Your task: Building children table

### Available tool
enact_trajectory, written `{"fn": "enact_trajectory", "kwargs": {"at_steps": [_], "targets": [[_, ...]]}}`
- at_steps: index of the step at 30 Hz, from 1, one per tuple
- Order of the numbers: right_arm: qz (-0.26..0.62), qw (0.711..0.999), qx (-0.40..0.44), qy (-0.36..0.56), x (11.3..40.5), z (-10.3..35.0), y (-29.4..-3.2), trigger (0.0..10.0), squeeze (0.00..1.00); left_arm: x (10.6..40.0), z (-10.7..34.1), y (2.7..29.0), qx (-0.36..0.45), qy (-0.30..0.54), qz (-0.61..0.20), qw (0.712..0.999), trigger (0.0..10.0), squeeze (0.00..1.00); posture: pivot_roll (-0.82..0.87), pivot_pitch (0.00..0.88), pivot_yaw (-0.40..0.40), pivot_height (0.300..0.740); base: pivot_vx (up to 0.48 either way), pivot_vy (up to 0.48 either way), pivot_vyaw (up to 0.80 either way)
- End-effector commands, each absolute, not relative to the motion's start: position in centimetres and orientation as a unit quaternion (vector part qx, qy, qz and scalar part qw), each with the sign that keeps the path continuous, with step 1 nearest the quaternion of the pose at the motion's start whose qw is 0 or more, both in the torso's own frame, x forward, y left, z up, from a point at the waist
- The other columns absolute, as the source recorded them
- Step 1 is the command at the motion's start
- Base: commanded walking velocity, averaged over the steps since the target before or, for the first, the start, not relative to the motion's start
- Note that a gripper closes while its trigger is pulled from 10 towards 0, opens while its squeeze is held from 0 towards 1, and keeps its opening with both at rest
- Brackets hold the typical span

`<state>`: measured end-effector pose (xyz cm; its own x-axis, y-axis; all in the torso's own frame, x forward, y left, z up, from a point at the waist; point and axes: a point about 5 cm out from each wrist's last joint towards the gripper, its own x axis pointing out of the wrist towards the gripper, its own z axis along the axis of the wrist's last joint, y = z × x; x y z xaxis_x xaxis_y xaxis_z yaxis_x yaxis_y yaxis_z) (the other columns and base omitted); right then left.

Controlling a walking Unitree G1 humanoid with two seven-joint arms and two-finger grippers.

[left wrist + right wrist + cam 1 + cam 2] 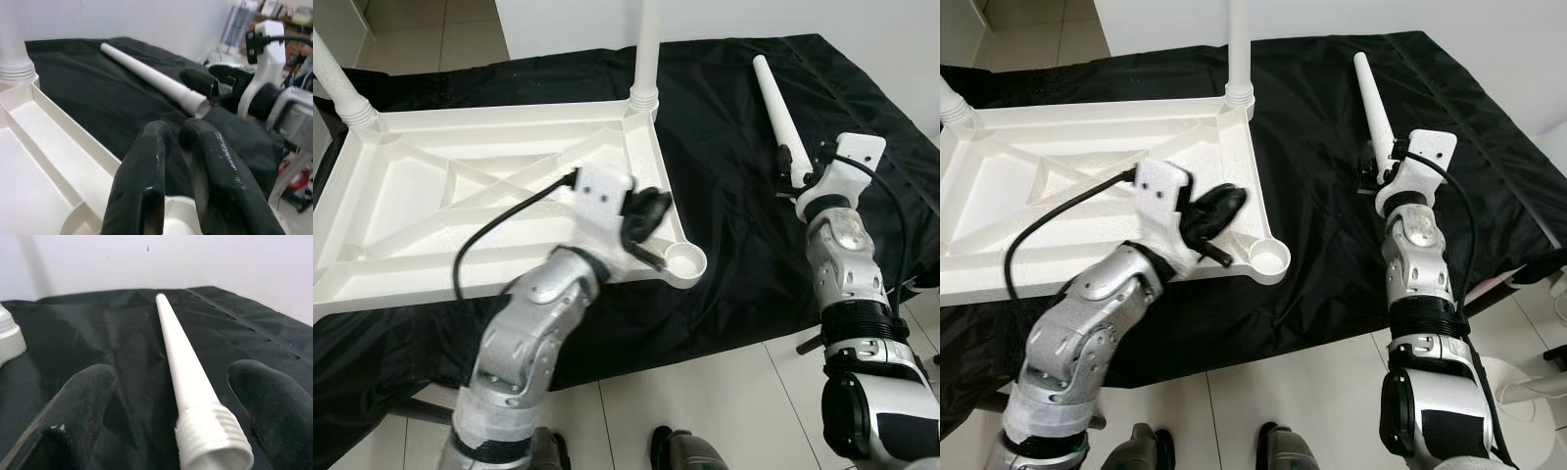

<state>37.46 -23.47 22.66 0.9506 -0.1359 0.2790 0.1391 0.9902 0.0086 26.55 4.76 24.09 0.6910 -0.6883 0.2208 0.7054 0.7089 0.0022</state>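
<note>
Now straddling the threaded end of the loose leg [188, 382] on the black cloth [734, 157] with the right pincer [795, 168] spread wide, presumably to grasp it. Moving nearly closed and empty by the open corner socket [685, 260] of the upturned tabletop [431, 206]: left pincer [646, 217]. Nothing between leg and socket but cloth; two legs already upright.

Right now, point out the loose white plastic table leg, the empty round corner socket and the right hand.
loose white plastic table leg [775, 101], left eye view, mid shaft.
empty round corner socket [685, 260], left eye view, rim.
right hand [181, 396], right wrist view, between fingertips.
</note>
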Motion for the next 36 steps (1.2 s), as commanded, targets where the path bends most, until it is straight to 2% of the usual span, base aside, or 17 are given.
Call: {"fn": "enact_trajectory", "kwargs": {"at_steps": [1, 2, 3, 16, 24, 36], "targets": [[-0.073, 0.987, 0.009, -0.145, 37.6, 22.5, -24.0, 10.0, 0.10, 25.9, 24.2, 4.6, -0.028, -0.098, -0.399, 0.911, 10.0, 0.00, 0.03, 0.283, 0.039, 0.740, 0.000, 0.000, 0.00], [-0.073, 0.987, 0.009, -0.145, 37.6, 22.5, -24.0, 10.0, 0.10, 25.9, 24.2, 4.6, -0.028, -0.098, -0.399, 0.911, 10.0, 0.00, 0.03, 0.283, 0.039, 0.740, 0.000, 0.000, 0.00], [-0.078, 0.986, 0.017, -0.145, 37.7, 22.4, -24.2, 10.0, 0.00, 25.7, 24.2, 4.7, -0.027, -0.097, -0.397, 0.912, 10.0, 0.00, 0.05, 0.299, 0.049, 0.740, 0.000, 0.000, 0.00], [-0.111, 0.986, 0.012, -0.124, 38.4, 21.5, -25.1, 10.0, 0.00, 24.7, 24.3, 5.6, -0.022, -0.082, -0.376, 0.923, 10.0, 0.00, 0.12, 0.344, 0.080, 0.740, 0.000, 0.000, 0.00], [-0.098, 0.987, 0.008, -0.128, 39.0, 21.8, -24.3, 10.0, 0.00, 24.5, 24.3, 6.3, -0.014, -0.068, -0.368, 0.927, 10.0, 0.00, 0.17, 0.371, 0.117, 0.740, 0.000, 0.000, 0.00], [-0.083, 0.989, -0.002, -0.125, 39.7, 22.5, -23.9, 10.0, 0.00, 24.3, 24.5, 6.4, -0.011, -0.061, -0.359, 0.931, 10.0, 0.00, 0.18, 0.372, 0.120, 0.740, 0.000, 0.000, 0.00]]}}
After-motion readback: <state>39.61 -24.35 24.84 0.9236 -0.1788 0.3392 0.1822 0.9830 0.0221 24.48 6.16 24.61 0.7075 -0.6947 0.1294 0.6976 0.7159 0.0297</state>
